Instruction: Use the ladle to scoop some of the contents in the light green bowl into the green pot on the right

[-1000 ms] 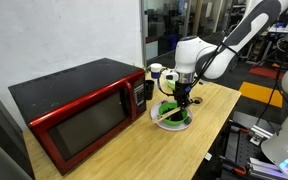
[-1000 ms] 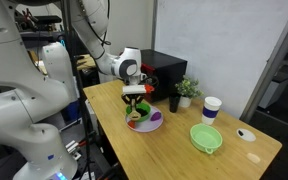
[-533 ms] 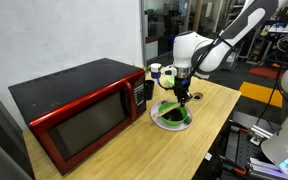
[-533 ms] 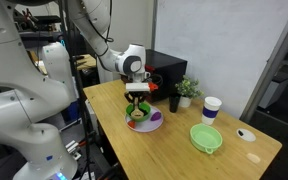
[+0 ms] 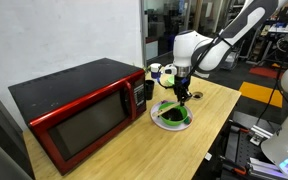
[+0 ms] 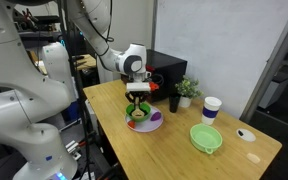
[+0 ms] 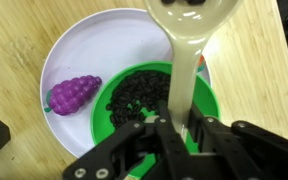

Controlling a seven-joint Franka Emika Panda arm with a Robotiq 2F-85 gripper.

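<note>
Gripper [image 7: 174,125] clamped on ladle [image 7: 187,55] handle, lower centre. Loaded scoop at top edge, held level beyond bean-filled green pot [image 7: 210,103], probably to avoid spilling.

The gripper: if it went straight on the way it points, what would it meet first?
Probably the dark contents of the green pot, just beneath the gripper and its held ladle; depth is unclear.

A microwave [image 5: 79,112] with a red front stands closed on the wooden counter [image 5: 212,108]. In the wrist view, a white plate [image 7: 89,45] carries a purple toy grape bunch [image 7: 74,95] on its left part. In an exterior view, a small potted plant [image 6: 187,89] stands near a white cup with a blue band [image 6: 212,108].
</note>
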